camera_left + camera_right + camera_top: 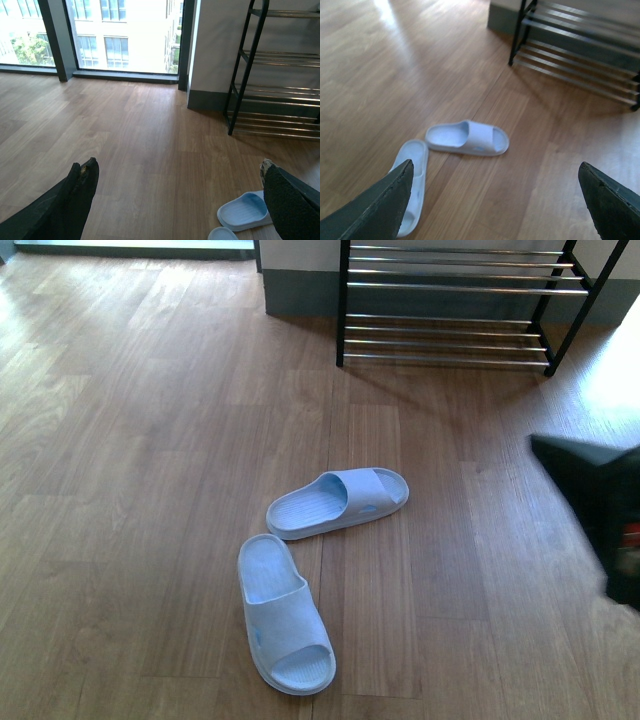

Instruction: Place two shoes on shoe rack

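Pale blue rubber slide sandals point(338, 503) are lying on wooden floor point(150, 440), off the black-framed chrome shoe rack point(450, 285); we are holding left gripper point(176, 167) and right gripper point(495, 167) spread, empty.

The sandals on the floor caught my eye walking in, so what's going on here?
Nothing is gripped yet. The near sandal and far sandal lie on the wood floor, short of the shoe rack, whose visible bars hold no shoes. The left tool and right tool hang open and empty above the floor.
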{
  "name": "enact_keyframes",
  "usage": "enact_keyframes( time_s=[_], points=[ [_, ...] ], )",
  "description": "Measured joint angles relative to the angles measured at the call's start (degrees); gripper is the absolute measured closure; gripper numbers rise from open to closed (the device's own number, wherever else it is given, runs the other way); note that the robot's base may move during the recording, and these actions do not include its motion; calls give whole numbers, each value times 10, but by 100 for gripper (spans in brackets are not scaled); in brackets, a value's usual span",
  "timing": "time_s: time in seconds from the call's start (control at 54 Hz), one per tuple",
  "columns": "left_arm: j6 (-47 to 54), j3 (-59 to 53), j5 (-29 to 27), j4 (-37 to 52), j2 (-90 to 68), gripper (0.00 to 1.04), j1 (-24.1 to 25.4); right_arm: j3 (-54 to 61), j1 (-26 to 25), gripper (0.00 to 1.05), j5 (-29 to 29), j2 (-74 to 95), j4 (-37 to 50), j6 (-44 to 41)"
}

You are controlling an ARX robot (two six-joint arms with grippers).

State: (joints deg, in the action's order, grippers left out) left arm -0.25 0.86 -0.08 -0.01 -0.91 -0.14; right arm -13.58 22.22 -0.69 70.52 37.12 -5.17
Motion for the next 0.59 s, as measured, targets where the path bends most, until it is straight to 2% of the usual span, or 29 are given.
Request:
enact_keyframes(
  time_s=[0.148,0.334,0.445,0.593],
  points=[
    [0,0,0,0,0,9,0,-92,42,9,33,235,29,-16],
    [0,0,0,0,0,9,0,-200,67,9,34,416,3,-16],
    [0,0,0,0,0,9,0,-301,92,9,43,563,-17,-12],
    [0,0,0,0,0,9,0,-390,103,9,112,700,-45,-40]
  ],
)
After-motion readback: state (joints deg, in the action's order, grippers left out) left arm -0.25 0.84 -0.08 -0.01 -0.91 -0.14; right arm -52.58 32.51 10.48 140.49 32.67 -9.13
